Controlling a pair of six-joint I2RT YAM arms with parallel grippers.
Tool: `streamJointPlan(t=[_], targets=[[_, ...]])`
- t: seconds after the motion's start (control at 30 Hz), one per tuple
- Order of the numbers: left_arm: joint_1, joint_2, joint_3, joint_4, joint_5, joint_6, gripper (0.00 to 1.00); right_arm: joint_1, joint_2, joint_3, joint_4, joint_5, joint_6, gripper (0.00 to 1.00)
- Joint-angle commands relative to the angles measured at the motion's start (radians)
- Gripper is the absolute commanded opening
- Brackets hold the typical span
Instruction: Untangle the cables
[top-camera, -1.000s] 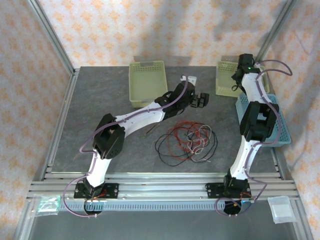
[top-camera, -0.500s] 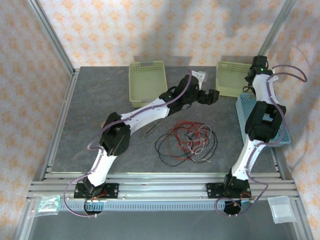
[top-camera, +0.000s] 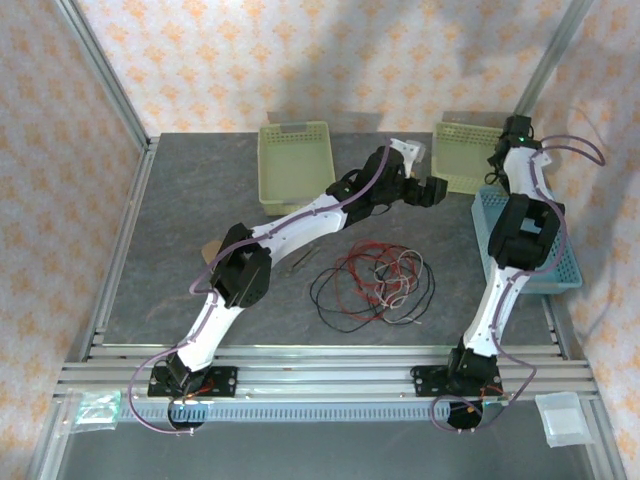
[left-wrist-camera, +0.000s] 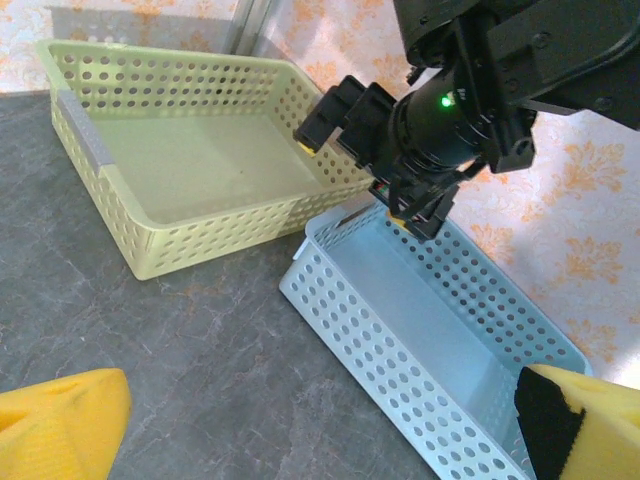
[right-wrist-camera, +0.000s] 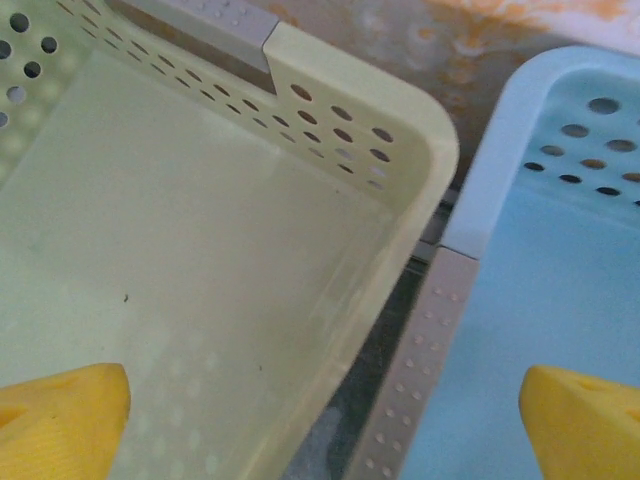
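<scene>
The cables (top-camera: 375, 280), thin red, black and whitish-grey wires, lie in one tangled heap of loose loops on the grey table, in front of both grippers. My left gripper (top-camera: 432, 190) hovers behind the heap, open, its yellow fingertips (left-wrist-camera: 60, 420) wide apart holding nothing. My right gripper (top-camera: 498, 165) hangs at the back right over the meeting corners of a yellow basket and a blue basket. It is open too, with nothing between its fingertips (right-wrist-camera: 585, 420). In the left wrist view the right gripper (left-wrist-camera: 355, 180) stands above the two baskets.
A yellow-green basket (top-camera: 293, 165) stands at the back centre-left. A yellow basket (top-camera: 462, 155) sits at the back right, and a blue basket (top-camera: 545, 250) lies along the right edge. All look empty. A short dark stick (top-camera: 305, 258) lies left of the heap.
My left arm has stretched further right and back, bringing its gripper nearer the right-hand baskets. The right wrist has shifted right, over the basket corners. The cables have not moved.
</scene>
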Motion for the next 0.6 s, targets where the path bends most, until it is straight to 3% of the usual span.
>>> streamJointPlan(t=[0.0, 0.27, 0.57], targets=[[0.002, -0.004, 0.024, -0.033, 0.034, -0.008, 0.99, -0.013, 0.032, 0.043, -0.040, 0.000, 0.024, 0.98], [0.002, -0.032, 0.007, -0.061, 0.012, 0.018, 0.99, -0.013, 0.086, 0.058, -0.046, -0.058, 0.039, 0.85], [0.002, -0.051, -0.019, -0.072, -0.001, 0.029, 0.99, -0.013, 0.076, 0.030, -0.015, -0.078, 0.033, 0.56]])
